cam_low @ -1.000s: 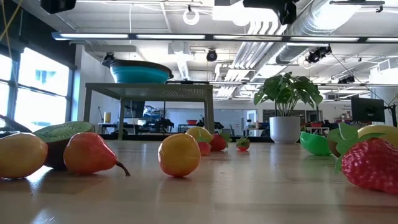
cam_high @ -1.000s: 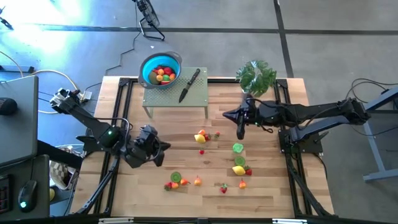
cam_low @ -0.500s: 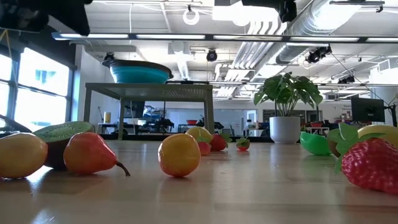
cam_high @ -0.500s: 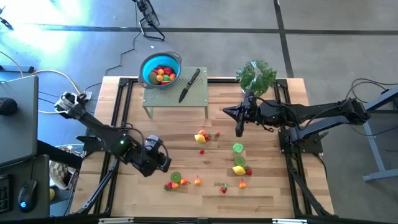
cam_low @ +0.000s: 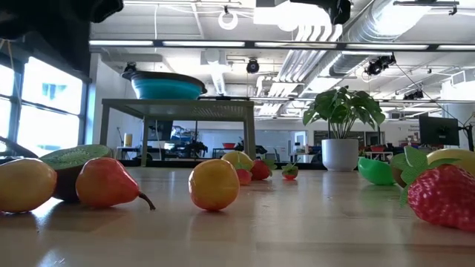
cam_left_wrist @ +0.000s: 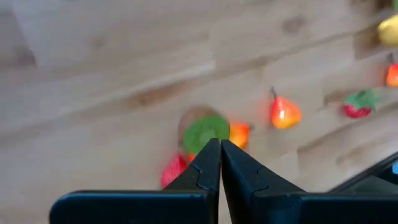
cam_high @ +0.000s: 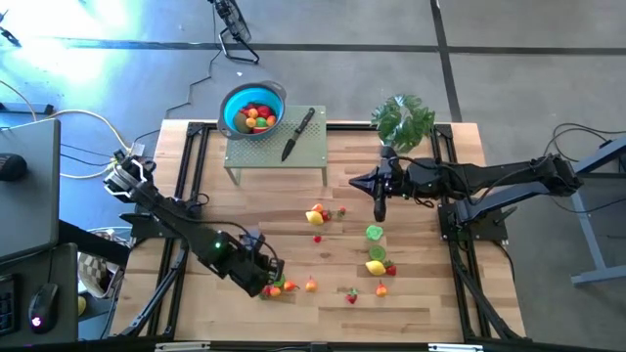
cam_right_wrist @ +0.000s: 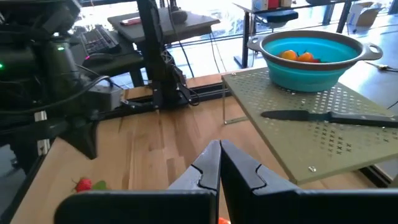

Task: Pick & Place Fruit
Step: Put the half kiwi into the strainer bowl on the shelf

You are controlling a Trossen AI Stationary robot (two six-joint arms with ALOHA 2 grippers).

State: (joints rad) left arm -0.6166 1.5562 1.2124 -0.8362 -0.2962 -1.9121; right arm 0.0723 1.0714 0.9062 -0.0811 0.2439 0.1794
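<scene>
Small toy fruit lies scattered on the wooden table (cam_high: 421,293). A green kiwi half (cam_left_wrist: 205,132), a red piece (cam_left_wrist: 174,171) and an orange piece (cam_left_wrist: 239,134) form a cluster near the front left, with a pear (cam_left_wrist: 285,113) beside it. My left gripper (cam_high: 264,280) hangs shut just over this cluster, slanting down, and touches nothing in view. My right gripper (cam_high: 377,203) hovers shut over the table's middle right. More fruit (cam_high: 256,115) lies in the blue bowl (cam_high: 227,108) on the raised stand (cam_high: 313,152).
A black-handled knife (cam_high: 298,134) lies on the stand beside the bowl. A potted plant (cam_high: 403,119) stands at the far right. Further fruit lies near the middle (cam_high: 317,215) and right (cam_high: 376,264). Bare wood lies left of the cluster.
My left gripper has gone down and toward the table's near edge and right, from mid-left to over the kiwi cluster, rolling its wrist on the way. It has stayed shut. The fruit has not moved.
</scene>
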